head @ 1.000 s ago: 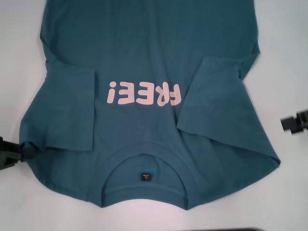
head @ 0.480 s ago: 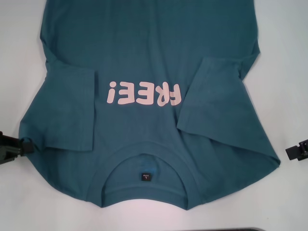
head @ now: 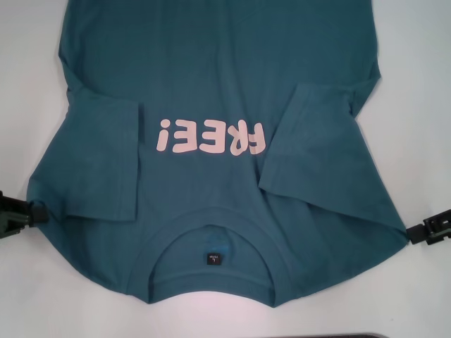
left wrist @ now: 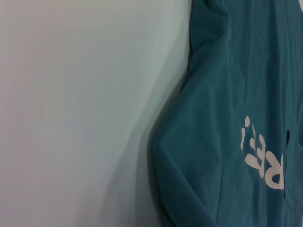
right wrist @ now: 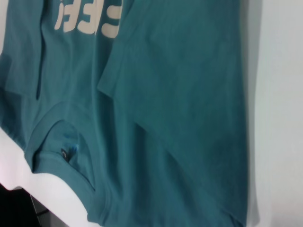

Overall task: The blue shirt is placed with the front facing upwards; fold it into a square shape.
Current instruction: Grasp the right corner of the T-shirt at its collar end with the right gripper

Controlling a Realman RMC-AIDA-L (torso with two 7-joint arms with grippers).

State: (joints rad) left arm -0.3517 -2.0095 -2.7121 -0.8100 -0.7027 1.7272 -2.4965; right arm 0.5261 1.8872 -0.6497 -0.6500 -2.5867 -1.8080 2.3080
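The blue shirt [head: 211, 77] lies flat on the white table, front up, with its collar [head: 211, 230] and black neck label [head: 213, 259] nearest me. Its pink "FREE!" print [head: 211, 137] reads upside down. Both short sleeves are folded inward over the chest, one sleeve [head: 106, 162] on the left and the other sleeve [head: 310, 141] on the right. My left gripper [head: 21, 213] sits at the shirt's left shoulder edge, touching or nearly touching the cloth. My right gripper [head: 428, 229] sits just off the right shoulder edge. The wrist views show the shirt [left wrist: 227, 118] [right wrist: 180, 94] and table.
White table [head: 423, 84] surrounds the shirt on both sides. The shirt's lower part runs out of the head view at the far side. A dark strip [head: 338, 335] marks the table's near edge, and a dark area [right wrist: 12, 208] lies beyond it.
My right gripper has moved nearer to me along the table, down to the shirt's right shoulder edge. My left gripper has drawn slightly outward to the left. The shirt has not moved.
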